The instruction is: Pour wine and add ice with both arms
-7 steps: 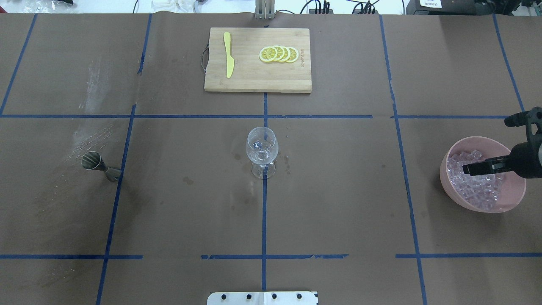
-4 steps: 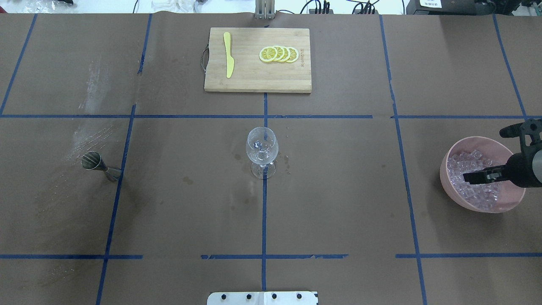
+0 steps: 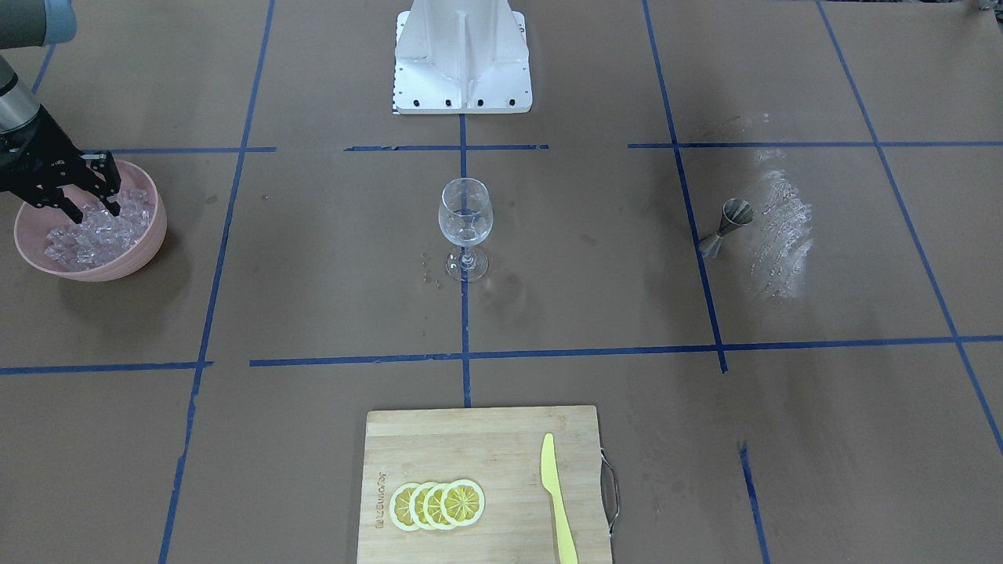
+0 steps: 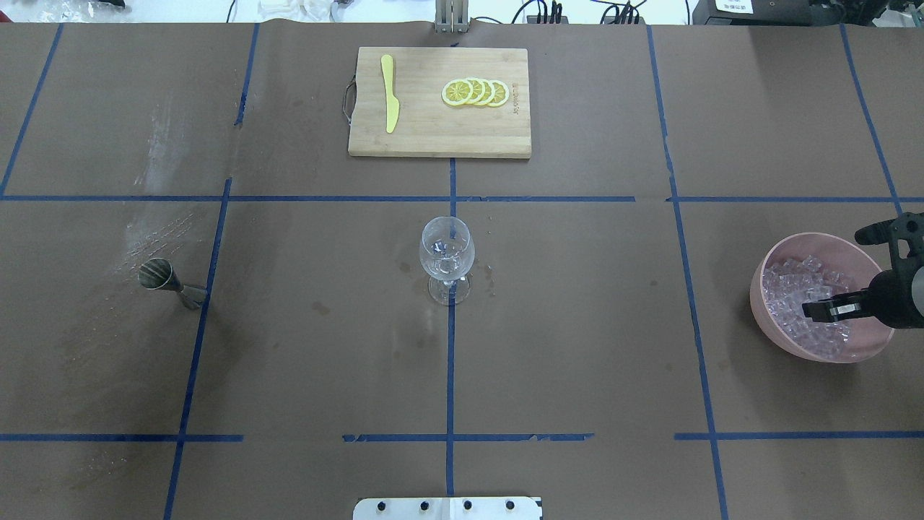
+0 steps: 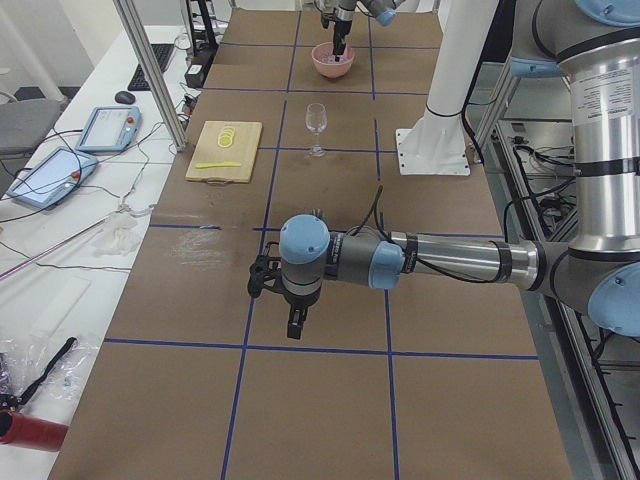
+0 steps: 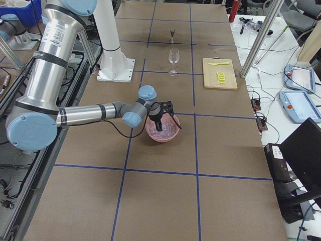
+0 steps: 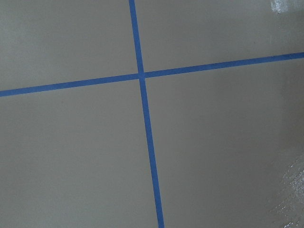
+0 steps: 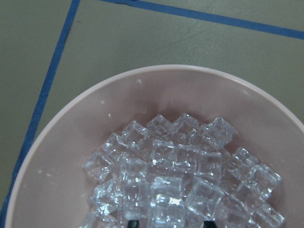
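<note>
The brown-papered counter point(image 4: 577, 325) was laid out so each arm had its own station. The right arm point(image 6: 85, 114) reached out to the counter's right end and the left arm point(image 5: 450, 260) hung well above bare paper. The bamboo cutting board point(image 4: 433, 133), with its lemon slices point(image 4: 476, 92) and yellow knife point(image 4: 390, 94), sat at the far edge, well apart from the pouring area. The pink bowl point(image 4: 758, 289) stood at the right end, probably to keep it within the right arm's easy reach, and it held a heap of ice point(image 4: 790, 289). The right gripper point(image 3: 92, 205) dipped into that heap with its fingers point(image 3: 110, 188) spread apart, straddling cubes but clamping none. The wine glass point(image 4: 447, 249) stood upright at the centre, where either arm could reach it. It held what looked like the wine point(image 3: 465, 233), a little clear content low in its bowl. The steel jigger point(image 4: 167, 282) stood at the left end; whether it held anything I could not tell. The left gripper point(image 5: 293, 322) had its fingers wide open.
</note>
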